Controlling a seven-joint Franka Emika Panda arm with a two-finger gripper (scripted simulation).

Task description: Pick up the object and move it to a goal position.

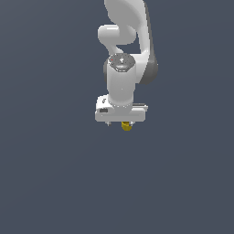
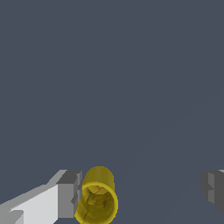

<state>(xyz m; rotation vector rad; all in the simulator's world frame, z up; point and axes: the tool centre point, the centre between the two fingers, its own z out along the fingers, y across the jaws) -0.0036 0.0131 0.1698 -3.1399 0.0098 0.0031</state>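
Observation:
The object (image 2: 97,199) is a small yellow-gold cup sitting upright, with its open mouth toward the wrist camera. My gripper (image 2: 140,190) is open, its jaws spread wide. The cup lies between them, right against one grey finger pad (image 2: 70,194) and far from the other fingertip (image 2: 212,186). In the exterior view the white arm points straight down. The object (image 1: 126,126) peeks out just below the hand, and the gripper (image 1: 121,122) is mostly hidden by the hand's white body.
A plain dark grey-blue surface (image 1: 55,173) surrounds the arm on all sides. No goal marker or other object shows in either view.

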